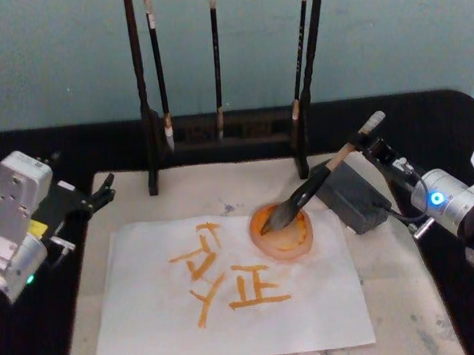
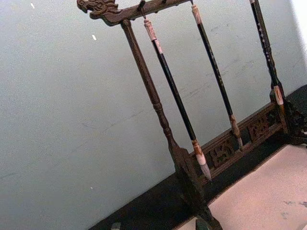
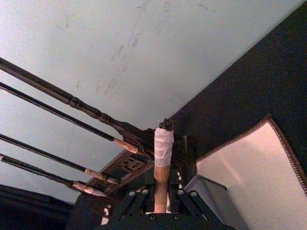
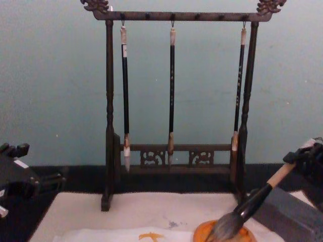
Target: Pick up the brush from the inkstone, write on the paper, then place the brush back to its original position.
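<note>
Bristles lie in the shallow orange ink dish (image 1: pixel 302 244) on the far right part of the paper (image 1: pixel 229 329). The brush (image 1: pixel 305 194) slants there: bushy grey-brown head low and toward the robot's left, black section above it, pale tan handle rising rightward and away to a taped end. The right hand (image 1: pixel 368 144) is closed around that upper handle. The left hand (image 1: pixel 101 196) sits parked at the far left corner of the felt mat (image 1: pixel 402 296); it stands fully open.

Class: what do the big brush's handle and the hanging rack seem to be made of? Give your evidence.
Brush handle: probably pale wood or bamboo, matte tan, taped white at the end. Rack: seemingly dark varnished wood, with turned posts and carved ends.
</note>
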Controlling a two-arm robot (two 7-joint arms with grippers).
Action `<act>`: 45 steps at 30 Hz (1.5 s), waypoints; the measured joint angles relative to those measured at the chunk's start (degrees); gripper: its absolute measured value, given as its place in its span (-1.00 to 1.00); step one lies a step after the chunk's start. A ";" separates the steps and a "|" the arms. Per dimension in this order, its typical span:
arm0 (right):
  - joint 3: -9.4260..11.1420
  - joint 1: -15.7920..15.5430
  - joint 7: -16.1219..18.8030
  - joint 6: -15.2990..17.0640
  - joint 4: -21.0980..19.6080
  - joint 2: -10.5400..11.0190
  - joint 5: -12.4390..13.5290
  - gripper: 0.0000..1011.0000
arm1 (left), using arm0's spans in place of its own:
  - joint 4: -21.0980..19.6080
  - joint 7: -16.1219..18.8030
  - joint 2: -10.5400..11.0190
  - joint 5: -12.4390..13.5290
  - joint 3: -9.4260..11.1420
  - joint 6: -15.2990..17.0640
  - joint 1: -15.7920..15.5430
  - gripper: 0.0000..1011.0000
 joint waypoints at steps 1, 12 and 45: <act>-0.17 0.07 -0.14 0.02 0.10 0.07 0.26 -0.67 | 0.00 0.00 0.00 0.00 0.00 0.00 0.00 1.00; -1.25 0.34 -0.82 -0.08 0.52 0.76 2.03 -0.67 | 0.00 0.00 0.00 0.00 0.00 0.00 0.00 1.00; -2.07 0.28 -1.29 -1.08 0.57 1.55 2.98 -0.10 | 0.00 0.00 0.00 0.00 0.00 0.00 0.00 1.00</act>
